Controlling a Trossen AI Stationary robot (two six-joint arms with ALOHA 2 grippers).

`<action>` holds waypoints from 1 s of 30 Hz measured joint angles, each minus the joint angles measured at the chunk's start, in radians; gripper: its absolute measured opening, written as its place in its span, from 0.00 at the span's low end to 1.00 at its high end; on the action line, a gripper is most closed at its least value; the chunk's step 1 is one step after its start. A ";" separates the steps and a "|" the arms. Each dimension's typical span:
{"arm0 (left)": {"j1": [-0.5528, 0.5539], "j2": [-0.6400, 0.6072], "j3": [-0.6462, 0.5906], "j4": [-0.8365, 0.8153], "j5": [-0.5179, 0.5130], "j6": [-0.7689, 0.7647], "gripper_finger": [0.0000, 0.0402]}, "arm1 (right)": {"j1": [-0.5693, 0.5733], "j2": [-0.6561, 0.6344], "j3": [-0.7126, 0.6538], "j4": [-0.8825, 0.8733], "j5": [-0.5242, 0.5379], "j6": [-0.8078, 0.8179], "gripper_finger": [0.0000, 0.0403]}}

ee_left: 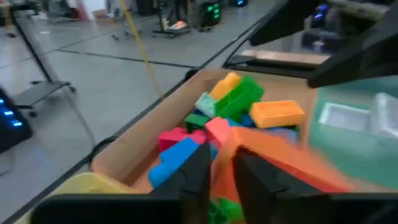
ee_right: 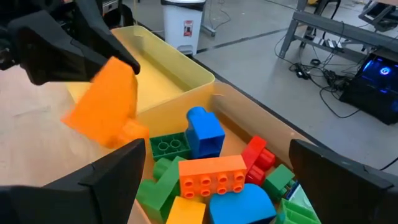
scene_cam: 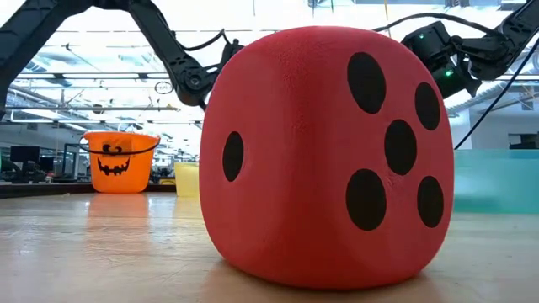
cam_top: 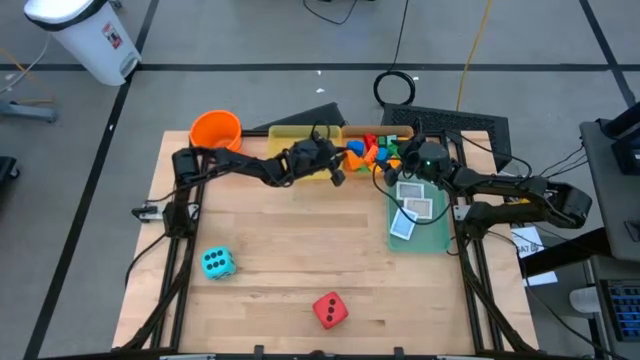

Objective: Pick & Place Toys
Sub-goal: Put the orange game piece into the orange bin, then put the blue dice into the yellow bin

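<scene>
Your left gripper (ee_right: 93, 53) gripped orange brick (ee_right: 106, 102) above brick pile (cam_top: 372, 150), upper centre of high frame. Your right gripper (ee_right: 214, 180) stood wide, empty, over same pile. Cyan die (cam_top: 217, 262) lower left, red die (cam_top: 330, 309) bottom centre.

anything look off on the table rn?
Two things. The red die and cyan die sit alone on the near tabletop, far from the brick pile at the back. The left gripper holds an orange brick tilted, dangling beside the yellow tray.
</scene>
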 joint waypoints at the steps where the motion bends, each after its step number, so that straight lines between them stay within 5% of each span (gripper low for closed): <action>1: -0.004 0.002 0.005 -0.004 -0.021 0.004 0.20 | 0.000 0.000 0.000 0.000 0.000 0.000 0.91; 6: -0.024 -0.017 0.011 -0.016 -0.114 0.011 0.33 | 0.000 0.000 0.000 0.000 0.000 -0.001 0.91; 18: -0.078 -0.257 0.012 -0.320 -0.108 0.048 0.70 | 0.000 0.000 0.000 -0.004 0.000 -0.016 0.91; 30: -0.228 -0.543 0.011 -0.865 -0.100 -0.109 0.77 | 0.026 0.000 0.000 -0.003 0.000 -0.021 0.91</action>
